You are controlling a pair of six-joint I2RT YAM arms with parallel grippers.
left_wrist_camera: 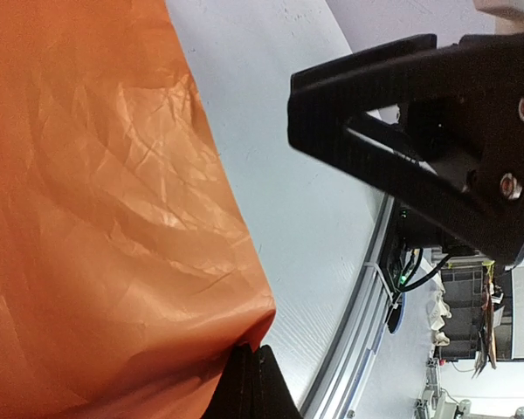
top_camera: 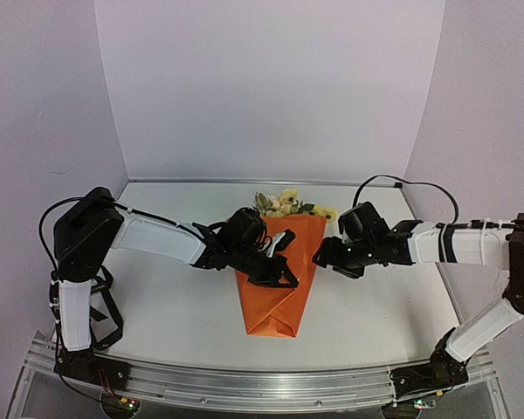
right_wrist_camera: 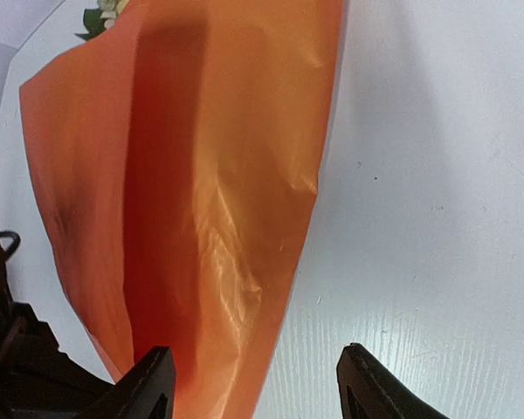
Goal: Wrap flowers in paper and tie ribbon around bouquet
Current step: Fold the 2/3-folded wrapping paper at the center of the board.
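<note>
The bouquet lies on the table as a cone of orange paper, narrow end toward the arms. Pale yellow flowers with green leaves show at its wide far end, and the flowers also peek in at the top of the right wrist view. My left gripper rests on the cone's middle, shut with a fold of the paper pinched at its tips. My right gripper is open and straddles the cone's right edge, holding nothing. The right gripper also shows in the left wrist view. The ribbon is out of view.
The white table ends in an aluminium rail at the near edge, where both arm bases are bolted. Pale walls close in the back and both sides. Black cables loop beside each arm.
</note>
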